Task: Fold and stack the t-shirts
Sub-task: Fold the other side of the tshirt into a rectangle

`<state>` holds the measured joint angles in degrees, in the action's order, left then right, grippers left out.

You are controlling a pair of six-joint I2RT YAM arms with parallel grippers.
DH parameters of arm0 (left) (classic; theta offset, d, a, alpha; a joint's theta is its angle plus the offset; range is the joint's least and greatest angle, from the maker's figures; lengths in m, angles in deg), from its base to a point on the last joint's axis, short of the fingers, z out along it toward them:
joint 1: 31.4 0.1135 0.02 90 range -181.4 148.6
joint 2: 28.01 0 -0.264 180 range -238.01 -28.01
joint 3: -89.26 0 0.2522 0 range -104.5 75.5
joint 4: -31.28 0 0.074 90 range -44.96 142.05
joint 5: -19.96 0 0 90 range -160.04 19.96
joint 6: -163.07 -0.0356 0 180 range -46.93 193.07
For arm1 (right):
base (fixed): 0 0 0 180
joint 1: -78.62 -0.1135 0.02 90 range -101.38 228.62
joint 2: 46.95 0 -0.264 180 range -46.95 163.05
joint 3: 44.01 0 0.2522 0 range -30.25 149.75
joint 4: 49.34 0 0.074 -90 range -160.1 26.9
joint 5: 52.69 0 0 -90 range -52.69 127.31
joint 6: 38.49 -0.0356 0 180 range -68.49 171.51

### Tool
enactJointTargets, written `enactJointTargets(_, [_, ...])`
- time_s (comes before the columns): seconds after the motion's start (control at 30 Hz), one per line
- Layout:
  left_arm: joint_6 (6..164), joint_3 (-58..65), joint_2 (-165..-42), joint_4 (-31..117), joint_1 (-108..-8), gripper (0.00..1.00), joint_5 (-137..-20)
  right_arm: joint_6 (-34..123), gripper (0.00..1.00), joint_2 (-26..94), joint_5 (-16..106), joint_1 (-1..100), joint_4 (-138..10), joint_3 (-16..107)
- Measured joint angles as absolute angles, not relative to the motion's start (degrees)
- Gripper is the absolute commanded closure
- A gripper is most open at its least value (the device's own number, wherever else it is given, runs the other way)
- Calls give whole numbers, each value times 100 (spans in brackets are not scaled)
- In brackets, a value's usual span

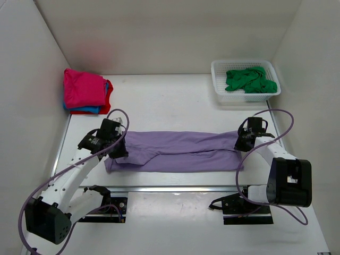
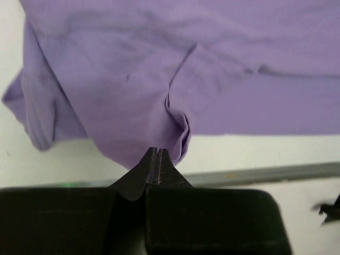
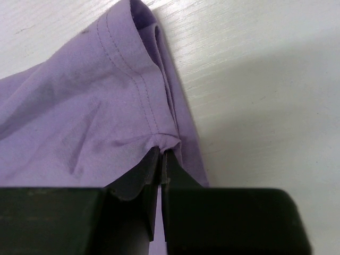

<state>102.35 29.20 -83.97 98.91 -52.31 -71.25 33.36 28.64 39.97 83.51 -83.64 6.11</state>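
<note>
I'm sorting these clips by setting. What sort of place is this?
Likely a robot lab's test cell, not a home: a white table boxed in by blank white walls, with the left gripper and right gripper pinching a lilac shirt; a white basket sits behind.

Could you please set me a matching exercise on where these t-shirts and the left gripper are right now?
Things:
1. lilac t-shirt
2. green t-shirt
3. magenta t-shirt
4. left gripper

States:
a. crumpled in the white basket
b. shut on a lilac cloth edge
c. folded, at the far left
d. stretched long across the middle

Pairs: 1-d; 2-a; 3-c; 4-b
</note>
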Motion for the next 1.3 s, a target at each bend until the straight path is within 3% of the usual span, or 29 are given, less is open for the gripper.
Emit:
enactJointTargets(0.37, [10034,2856,-9661,8545,-5063,100,-6384,3389,100,3026,4014,8348,-8276,622])
enactJointTargets(0.4, [10038,2819,-9822,8488,-5065,100,-6231,3391,98,3035,4012,8324,-8274,626])
enactJointTargets(0.43, [10049,2780,-9969,8451,-5065,100,-6091,3393,90,3046,3990,8307,-8278,639])
enactJointTargets(0.47, [10054,2738,-10131,8418,-5065,97,-5912,3393,84,3070,3962,8278,-8285,663])
enactJointTargets(0.53, [10038,2636,-10487,8370,-5054,74,-5597,3391,69,3144,3921,8206,-8315,742])
enactJointTargets(0.6, [10038,2594,-10793,8280,-5010,58,-5346,3424,56,3181,3824,8112,-8340,830])
enactJointTargets(0.73, [10028,2664,-10839,8154,-4800,40,-5114,3522,46,3172,3645,7968,-8490,993])
enactJointTargets(0.83, [10132,2701,-10354,8095,-4805,40,-4839,3651,41,3105,3464,7811,-8630,1227])
enactJointTargets(1.0, [10432,2741,-9132,8125,-5067,63,-4870,3900,51,3002,3407,7430,-8604,1699])
enactJointTargets(1.1, [10681,3167,-8601,8123,-5310,62,-4988,3988,51,3028,3538,7225,-8433,1758])
enactJointTargets(1.23, [11026,3759,-8852,8274,-5821,64,-5012,4025,51,3378,3606,6949,-8342,1761])
enactJointTargets(1.3, [11114,3903,-9219,8317,-5867,72,-5010,4018,51,3588,3621,6790,-8331,1761])
